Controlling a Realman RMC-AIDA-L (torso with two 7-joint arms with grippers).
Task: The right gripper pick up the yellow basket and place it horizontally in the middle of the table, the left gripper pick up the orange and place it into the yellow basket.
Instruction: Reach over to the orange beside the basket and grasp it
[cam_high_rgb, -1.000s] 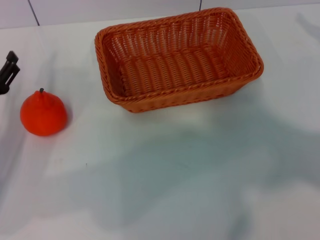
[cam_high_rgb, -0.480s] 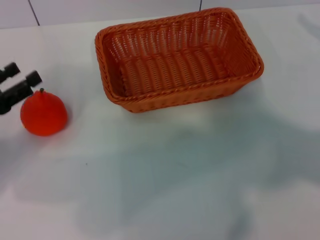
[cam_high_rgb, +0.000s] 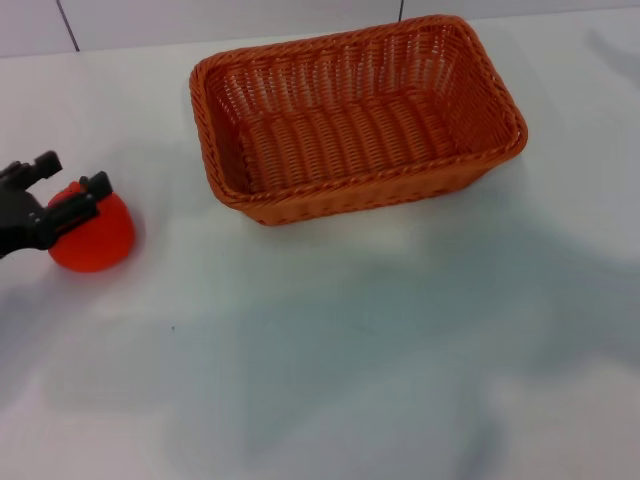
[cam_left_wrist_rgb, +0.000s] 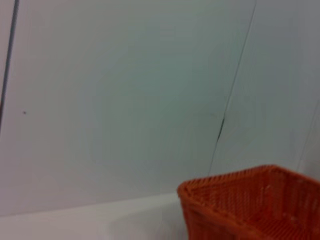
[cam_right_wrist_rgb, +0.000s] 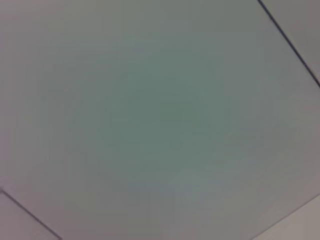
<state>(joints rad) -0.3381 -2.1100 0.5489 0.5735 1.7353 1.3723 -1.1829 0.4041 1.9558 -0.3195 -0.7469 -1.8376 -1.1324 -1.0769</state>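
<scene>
White table (cam_high_rgb: 380, 330), head view: yellow basket (cam_high_rgb: 355, 120) resting empty at the far middle; left gripper (cam_high_rgb: 72, 188) spread above the orange (cam_high_rgb: 95, 235) near the left edge. Left wrist view: basket corner below a pale wall (cam_left_wrist_rgb: 125, 90). Right wrist view: blank wall only.
</scene>
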